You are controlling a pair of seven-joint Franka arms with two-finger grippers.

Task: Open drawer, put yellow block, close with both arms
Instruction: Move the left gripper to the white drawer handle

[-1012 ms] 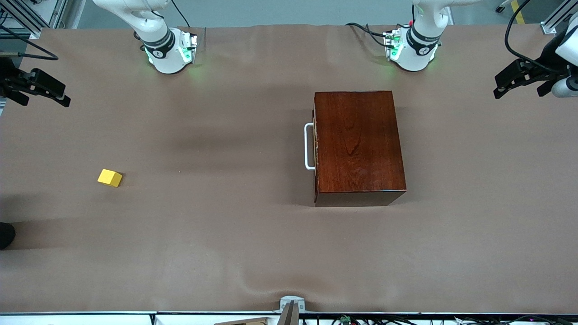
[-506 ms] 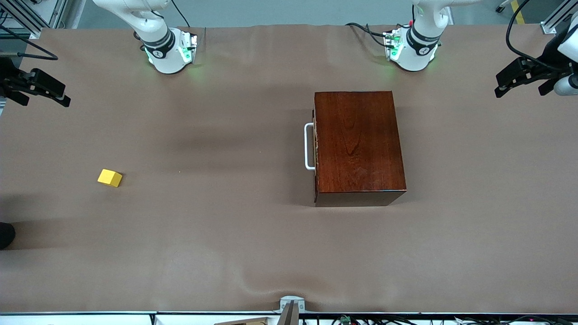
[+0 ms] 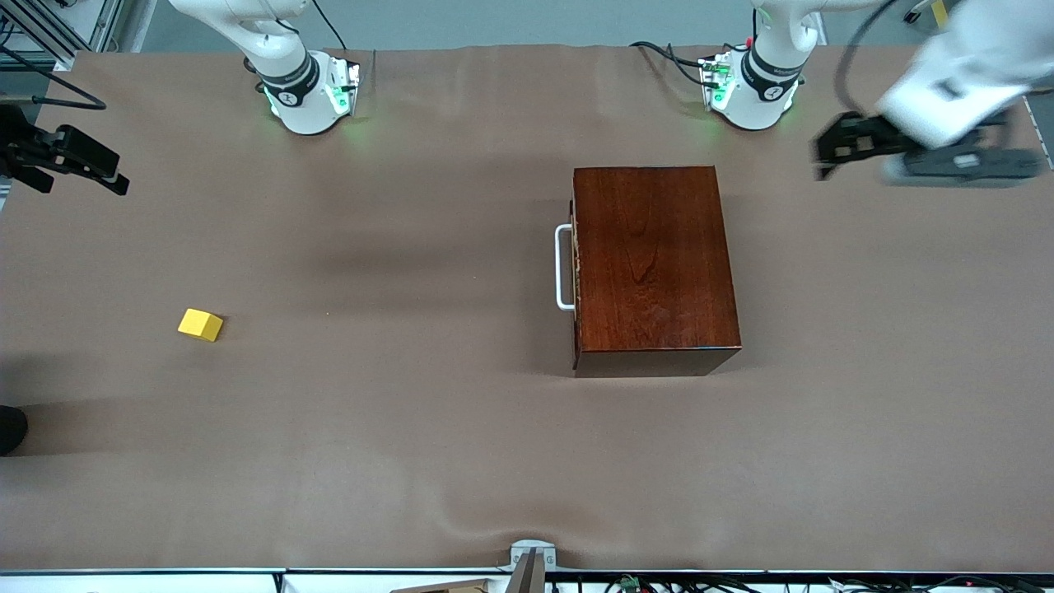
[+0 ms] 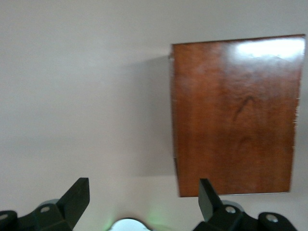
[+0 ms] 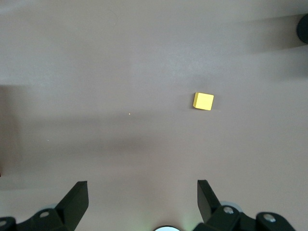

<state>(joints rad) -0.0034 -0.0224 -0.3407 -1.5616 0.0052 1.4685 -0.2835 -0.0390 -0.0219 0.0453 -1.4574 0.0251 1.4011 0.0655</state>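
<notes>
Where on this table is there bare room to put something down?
Mostly bare cloth: a wide patch between the yellow block and the drawer handle, and a long strip nearer the front camera than both. The wooden box fills the spot before the left arm's base; the left gripper hangs beside it.

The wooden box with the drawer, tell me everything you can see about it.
The wooden box is a glossy, mahogany-coloured rectangular case with visible grain, resting flat on the brown table cover. Its drawer is fully shut, front flush with the case, and its white U-shaped handle faces the right arm's end of the table. Nothing rests on the box and neither gripper touches it.
</notes>
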